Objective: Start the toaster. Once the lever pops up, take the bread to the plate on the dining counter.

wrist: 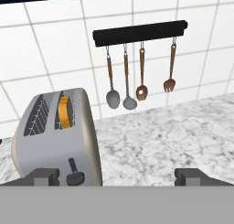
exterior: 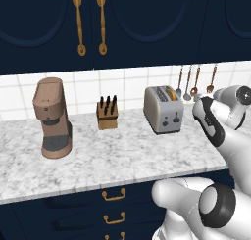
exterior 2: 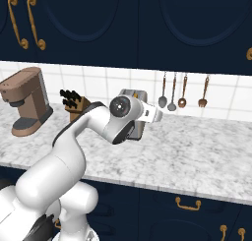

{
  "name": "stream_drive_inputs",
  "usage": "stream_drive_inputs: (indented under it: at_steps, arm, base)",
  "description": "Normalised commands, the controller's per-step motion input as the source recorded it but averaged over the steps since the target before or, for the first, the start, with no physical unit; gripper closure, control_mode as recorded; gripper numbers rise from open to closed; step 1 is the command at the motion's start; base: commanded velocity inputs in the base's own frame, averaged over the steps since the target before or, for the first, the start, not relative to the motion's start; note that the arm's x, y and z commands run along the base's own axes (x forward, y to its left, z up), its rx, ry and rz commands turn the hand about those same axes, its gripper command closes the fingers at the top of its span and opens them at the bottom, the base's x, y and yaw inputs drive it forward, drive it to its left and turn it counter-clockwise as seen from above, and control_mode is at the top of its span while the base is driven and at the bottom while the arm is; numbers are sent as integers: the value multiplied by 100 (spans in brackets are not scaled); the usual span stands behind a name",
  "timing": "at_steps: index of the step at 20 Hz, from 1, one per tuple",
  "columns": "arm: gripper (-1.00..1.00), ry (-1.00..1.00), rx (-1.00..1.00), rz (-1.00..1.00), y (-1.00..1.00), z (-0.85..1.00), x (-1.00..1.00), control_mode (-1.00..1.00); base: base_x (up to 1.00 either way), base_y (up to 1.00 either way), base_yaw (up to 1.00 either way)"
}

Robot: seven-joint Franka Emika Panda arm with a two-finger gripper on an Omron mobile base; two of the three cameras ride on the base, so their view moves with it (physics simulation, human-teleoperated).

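While poised: wide-open end effector (wrist: 117,176) right of boxy silver toaster (wrist: 55,136).
Advice: press small dark lever (wrist: 72,166) straight down.

Bare marble worktop (exterior: 122,158) lies open in front of the toaster (exterior: 163,109) and to its right. A knife block (exterior: 107,113) stands near its left side; hanging utensils (wrist: 137,77) occupy the tiled wall behind it. Dark cabinets (exterior: 98,23) overhang above.
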Motion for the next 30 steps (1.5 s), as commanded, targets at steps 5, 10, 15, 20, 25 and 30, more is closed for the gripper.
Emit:
stream_drive_inputs:
  at_steps: [5,10,15,20,25,30]
  arm:
    - [-100,0,0,0,0,0,0,-100]
    - [-100,0,0,0,0,0,0,-100]
    - [-100,0,0,0,0,0,0,-100]
    - [-100,0,0,0,0,0,0,-100]
    - [-100,0,0,0,0,0,0,-100]
    - [-100,0,0,0,0,0,0,-100]
  base:
    - [0,0,0]
    - [0,0,0]
    - [0,0,0]
    - [0,0,0]
    - [0,0,0]
    - [0,0,0]
